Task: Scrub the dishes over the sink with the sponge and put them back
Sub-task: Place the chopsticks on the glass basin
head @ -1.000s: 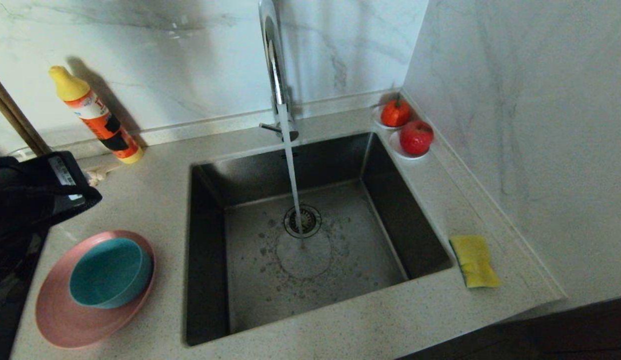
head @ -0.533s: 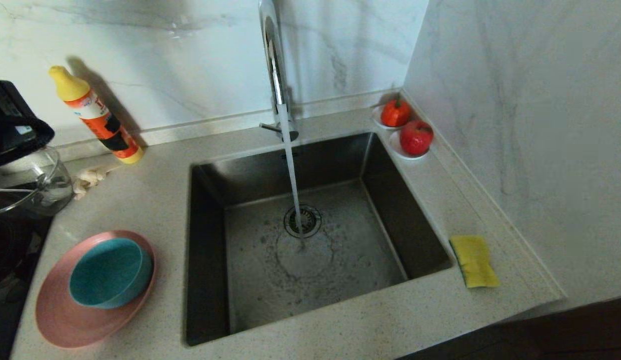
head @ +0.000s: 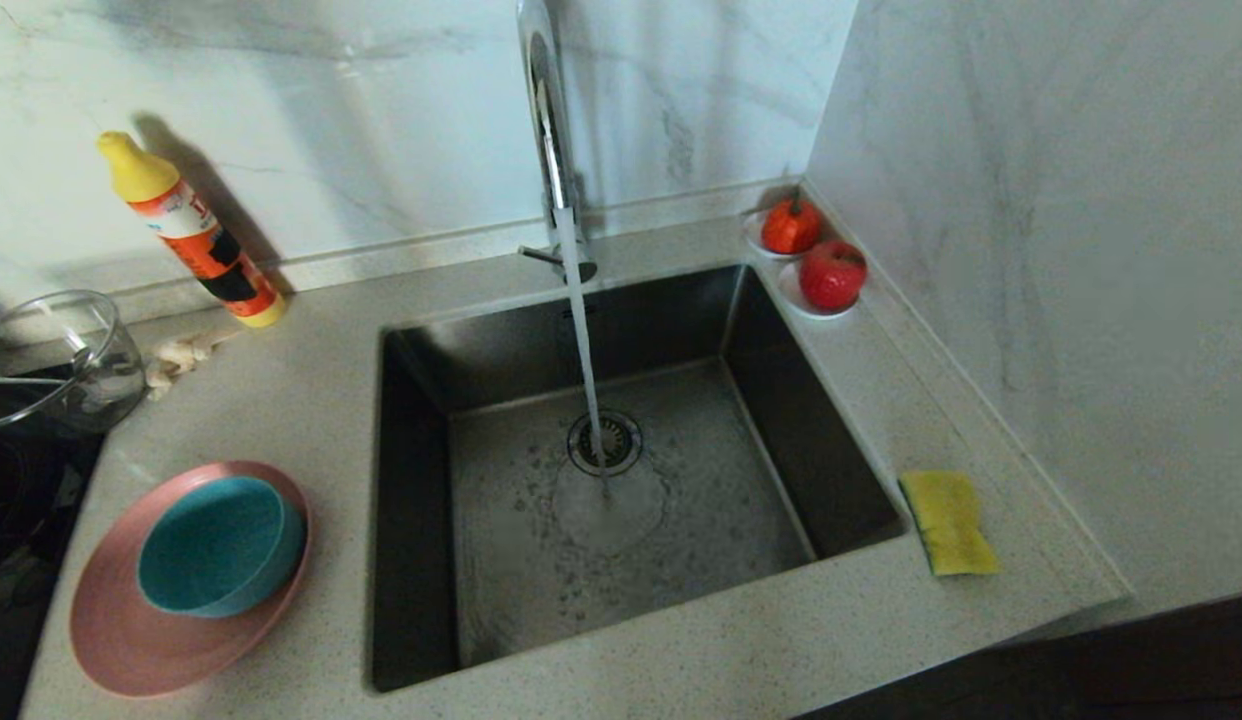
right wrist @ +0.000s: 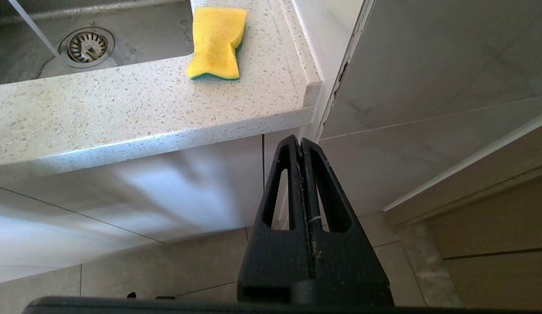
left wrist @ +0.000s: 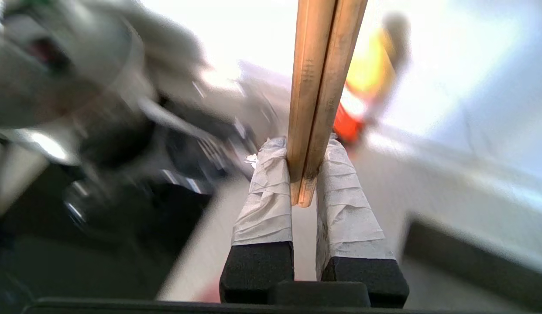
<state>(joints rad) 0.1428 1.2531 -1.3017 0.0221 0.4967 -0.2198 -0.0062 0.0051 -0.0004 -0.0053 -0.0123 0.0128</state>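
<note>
Two thin wooden sticks stand side by side between the taped fingers of my left gripper, which is shut on their lower ends. This gripper is outside the head view. The teal bowl sits inside the pink plate on the counter left of the sink. Water runs from the chrome tap onto the drain strainer. The yellow sponge lies on the counter right of the sink, also seen as the sponge from my right gripper, which is shut and hangs below the counter edge.
An orange and yellow detergent bottle leans on the back wall at left. A clear glass jug stands at the far left over a black hob. Two white saucers with red fruit sit in the back right corner by the wall.
My left arm's black body, over the counter's left edge a second ago, rose and swung out of the head view, uncovering the glass jug. The right arm has not moved.
</note>
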